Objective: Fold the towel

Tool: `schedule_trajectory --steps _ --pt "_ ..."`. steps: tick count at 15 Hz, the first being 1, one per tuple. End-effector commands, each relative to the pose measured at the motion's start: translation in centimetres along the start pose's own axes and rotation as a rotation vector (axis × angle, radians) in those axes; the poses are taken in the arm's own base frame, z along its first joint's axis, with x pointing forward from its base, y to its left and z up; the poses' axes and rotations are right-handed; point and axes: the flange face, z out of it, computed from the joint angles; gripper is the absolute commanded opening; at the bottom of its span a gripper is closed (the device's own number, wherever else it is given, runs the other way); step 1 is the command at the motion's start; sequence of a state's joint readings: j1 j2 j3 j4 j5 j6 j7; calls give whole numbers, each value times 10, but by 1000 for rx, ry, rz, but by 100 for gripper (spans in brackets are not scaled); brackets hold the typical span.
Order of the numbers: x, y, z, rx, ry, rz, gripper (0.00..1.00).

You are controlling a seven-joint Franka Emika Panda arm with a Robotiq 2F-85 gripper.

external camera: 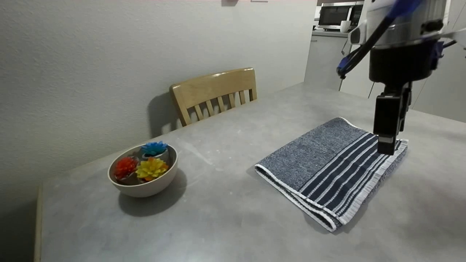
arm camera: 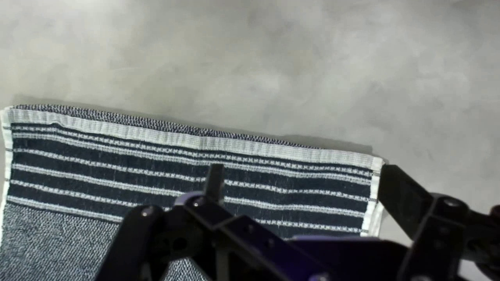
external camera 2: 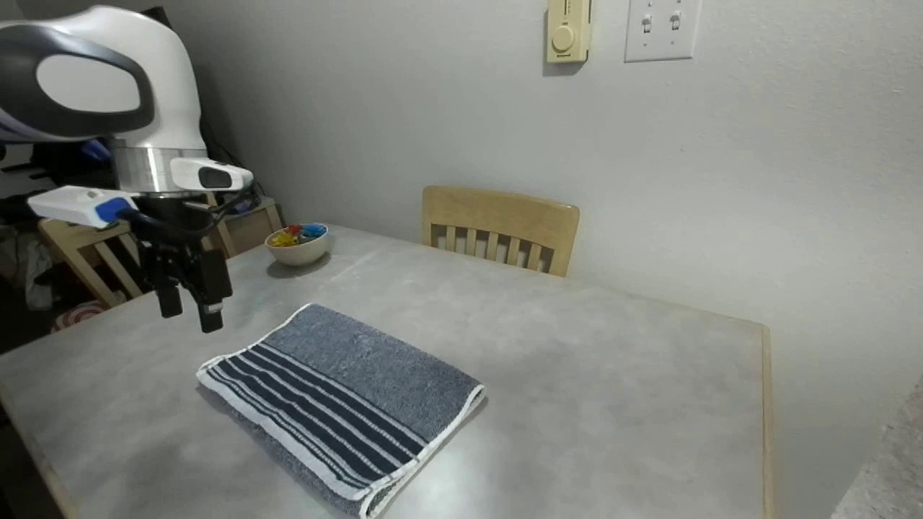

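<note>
The Robotiq gripper (external camera 2: pixel 191 317) hung in the air near the striped end of the towel (external camera: pixel 305 156), pointing downward. Its two black fingers (arm camera: pixel 404 199) were spread apart, and in the wrist view the navy stripes of the towel could be seen through the gap. In this view one finger passed in front of the stripes, while the other was at a corner of the towel. Above the towel was also the white Franka Panda arm (external camera 2: pixel 169 79).

The towel lay flat, folded in layers, on the grey table (external camera 2: pixel 613 375). Its blue-grey terry part and its striped band faced up, and its edges had a white trim.

In both exterior views a pale bowl (external camera: pixel 145 190) stood well apart from the towel, on the side of its plain part. It contained three succulent-like plants: a blue one (external camera: pixel 154 148), a red one (external camera: pixel 125 166) and a yellow one (external camera: pixel 151 169). On this same side of the towel rose a slatted wooden chair (external camera: pixel 214 85). In an exterior view, a thermostat (external camera 2: pixel 567 32) and a double light switch (external camera 2: pixel 662 29) were placed on the wall (external camera 2: pixel 721 180), higher than the towel. In an exterior view, a microwave (external camera: pixel 333 16) and a white mug (external camera: pixel 345 26) near it stood far behind the towel.
</note>
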State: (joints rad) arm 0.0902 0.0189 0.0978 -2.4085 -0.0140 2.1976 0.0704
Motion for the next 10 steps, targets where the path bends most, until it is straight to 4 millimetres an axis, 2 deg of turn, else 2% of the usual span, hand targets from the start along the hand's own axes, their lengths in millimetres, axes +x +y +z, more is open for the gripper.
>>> schedule_trajectory --steps 1,3,5,8,10 --pt "6 -1 6 0 -14 -2 100" --pt "12 -2 7 -7 -11 4 100" --pt "23 -11 12 31 -21 4 100" --pt "38 -35 22 36 -8 10 100" --pt "51 -50 39 58 -14 26 100"
